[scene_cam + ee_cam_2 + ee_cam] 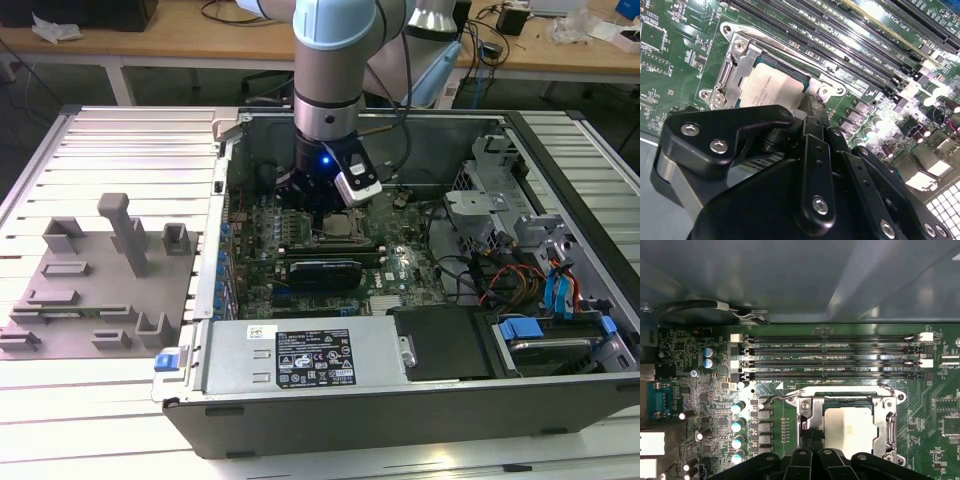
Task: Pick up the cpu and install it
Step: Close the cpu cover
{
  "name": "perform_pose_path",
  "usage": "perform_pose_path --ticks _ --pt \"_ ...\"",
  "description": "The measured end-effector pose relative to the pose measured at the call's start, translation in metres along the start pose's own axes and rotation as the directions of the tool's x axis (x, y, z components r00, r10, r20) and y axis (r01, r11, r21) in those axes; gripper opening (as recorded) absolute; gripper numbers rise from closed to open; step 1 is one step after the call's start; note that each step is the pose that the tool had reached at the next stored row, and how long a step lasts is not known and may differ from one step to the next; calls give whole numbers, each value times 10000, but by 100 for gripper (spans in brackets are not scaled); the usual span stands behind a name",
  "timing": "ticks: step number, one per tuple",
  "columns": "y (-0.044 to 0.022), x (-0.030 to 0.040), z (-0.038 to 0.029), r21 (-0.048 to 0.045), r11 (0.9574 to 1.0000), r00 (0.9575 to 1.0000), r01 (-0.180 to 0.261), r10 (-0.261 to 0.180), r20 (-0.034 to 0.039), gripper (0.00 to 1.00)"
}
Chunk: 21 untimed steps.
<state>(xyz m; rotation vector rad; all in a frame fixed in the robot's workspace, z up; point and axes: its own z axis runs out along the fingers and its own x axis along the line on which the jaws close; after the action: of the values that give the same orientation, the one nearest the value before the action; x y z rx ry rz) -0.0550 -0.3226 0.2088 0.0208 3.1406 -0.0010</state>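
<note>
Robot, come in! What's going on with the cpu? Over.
Gripper down over the socket frame. Cpu flat inside it, gripper at its edge. Nothing lying on top.

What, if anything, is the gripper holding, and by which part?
Nothing. The cpu lies in its socket frame with the gripper right at its edge.

Exterior view overlooks the case [400, 415] from above; both wrist views hug the cpu [775, 90] [847, 427].
</note>
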Motion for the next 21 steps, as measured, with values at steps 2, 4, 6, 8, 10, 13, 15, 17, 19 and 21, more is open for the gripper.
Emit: perform_pose_path --ticks 2,4,6,8,10,13,15,17,19,21 --pt "-1 0 -5 2 10000 10000 0 0 0 11" --pt "0 0 -55 1 10000 10000 0 0 1 11" --pt "-1 1 -101 2 10000 10000 -1 1 0 11" --pt "0 0 -120 2 10000 10000 -1 1 0 11" --pt "0 -9 -121 1 10000 10000 0 0 0 11" --pt "1 -113 -121 2 10000 10000 -2 2 0 11" --pt "3 -215 -121 3 10000 10000 -2 2 -5 11" --pt "3 -287 -121 5 10000 10000 1 -1 -7 11" --pt "3 -315 -122 4 10000 10000 0 0 -8 11" --pt "4 -316 -134 4 10000 10000 -1 1 -8 11"
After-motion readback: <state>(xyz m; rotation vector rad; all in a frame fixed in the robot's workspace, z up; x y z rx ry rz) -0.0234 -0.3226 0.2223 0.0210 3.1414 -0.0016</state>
